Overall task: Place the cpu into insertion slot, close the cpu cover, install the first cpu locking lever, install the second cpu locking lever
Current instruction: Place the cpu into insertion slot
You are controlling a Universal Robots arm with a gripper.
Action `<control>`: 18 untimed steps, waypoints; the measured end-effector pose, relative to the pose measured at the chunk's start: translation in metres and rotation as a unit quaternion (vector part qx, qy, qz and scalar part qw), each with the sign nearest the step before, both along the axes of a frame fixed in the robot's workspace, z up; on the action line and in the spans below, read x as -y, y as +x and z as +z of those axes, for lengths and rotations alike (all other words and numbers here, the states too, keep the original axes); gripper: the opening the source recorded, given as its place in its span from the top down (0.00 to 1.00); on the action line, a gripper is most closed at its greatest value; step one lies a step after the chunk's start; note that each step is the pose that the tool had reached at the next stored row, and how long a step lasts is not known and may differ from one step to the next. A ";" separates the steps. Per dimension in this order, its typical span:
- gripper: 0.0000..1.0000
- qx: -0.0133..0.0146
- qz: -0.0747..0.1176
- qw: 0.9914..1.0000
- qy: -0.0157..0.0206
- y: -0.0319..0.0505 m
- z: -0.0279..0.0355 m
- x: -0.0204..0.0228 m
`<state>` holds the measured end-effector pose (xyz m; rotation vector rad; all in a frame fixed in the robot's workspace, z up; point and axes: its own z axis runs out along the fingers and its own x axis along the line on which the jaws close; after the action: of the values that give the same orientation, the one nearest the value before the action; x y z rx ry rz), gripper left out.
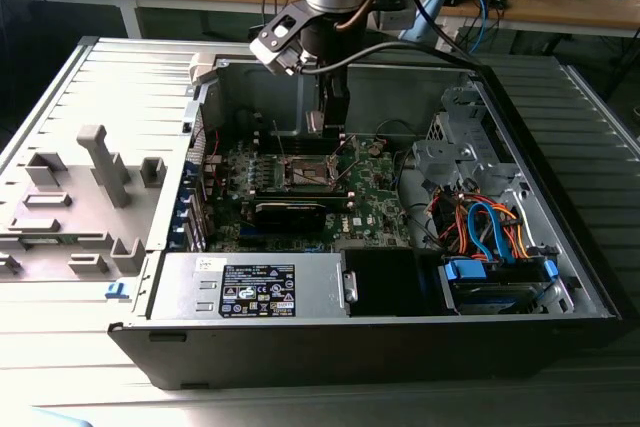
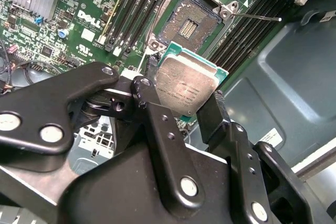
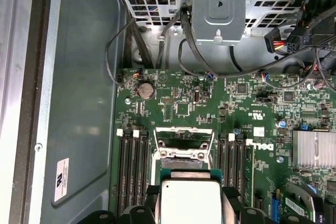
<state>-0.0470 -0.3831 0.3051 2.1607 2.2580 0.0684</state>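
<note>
Cpu (image 2: 186, 85) being pinched by two opposite edges in the gripper (image 2: 182, 97), jaws clenching on it, grey metal top facing outward. Hanging above the green motherboard (image 2: 47, 35), close to the insertion slot (image 2: 191, 22) but not touching it, not yet seated. Slot lying open, bare contact field showing inside the silver frame. Sitting skewed against the slot's square in the second wrist view; reading this loosely, camera angle possibly exaggerating it. Working deep inside the open computer case (image 1: 330, 352), per the exterior view.

Risking, as a judgement only:
- bending the fine contacts, if coming down tilted or off-centre and dragging a corner across them;
- jamming on the silver frame, if going in turned the wrong way round;
- slipping in the grip, only thin edges being held;
- catching the thin lever rod (image 2: 257, 18) jutting out beside the slot, or knocking the memory slots (image 2: 131, 9) flanking it, fingers reaching wider than the chip.
</note>
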 end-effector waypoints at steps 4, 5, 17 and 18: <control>0.45 0.000 0.000 1.000 0.000 -0.0008 -0.0005 0.0000; 0.45 0.000 0.000 1.000 0.000 -0.0010 -0.0007 0.0000; 0.45 0.000 0.001 1.000 0.000 -0.0012 -0.0029 0.0000; 0.45 0.000 0.001 1.000 0.000 -0.0012 -0.0032 0.0000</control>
<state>-0.0482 -0.3831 0.3019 2.1589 2.2597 0.0681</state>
